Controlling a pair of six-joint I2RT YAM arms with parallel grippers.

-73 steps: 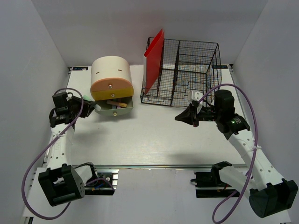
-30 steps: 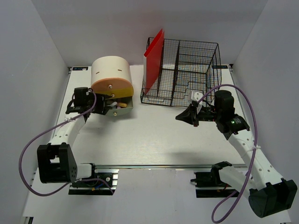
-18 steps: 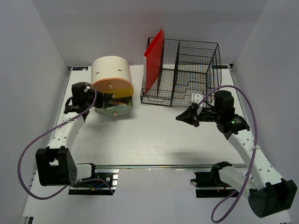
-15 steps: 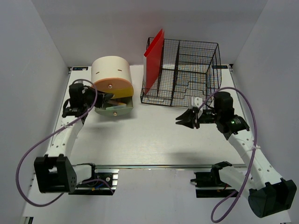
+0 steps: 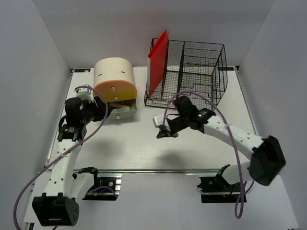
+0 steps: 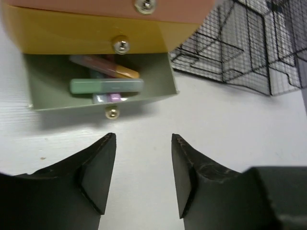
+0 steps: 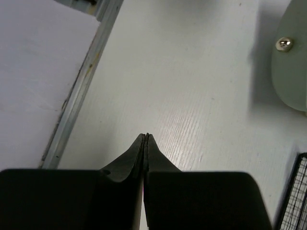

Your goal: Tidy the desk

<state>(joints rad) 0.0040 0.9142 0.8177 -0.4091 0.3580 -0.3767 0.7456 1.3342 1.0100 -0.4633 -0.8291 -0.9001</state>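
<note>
Two sets of jaws, desk (image 5: 139,143) beneath

Right in front of the left pincer (image 6: 143,139) sits a round box (image 5: 114,76), cream on top and orange on its face. Its bottom green drawer (image 6: 48,91) is pulled out toward the pincer tips, and its little shiny knob (image 6: 112,112) is the part nearest them. Inside, a green pen (image 6: 106,86) and an orange pen (image 6: 125,73) lie close together. A shut yellow drawer (image 6: 67,36) is just above. Ahead and to the right of that pincer stands a black wire basket (image 5: 196,72), with a red sheet (image 5: 158,60) leaning in its left end. The basket is back and to the side of the right pincer (image 5: 162,132).
</note>
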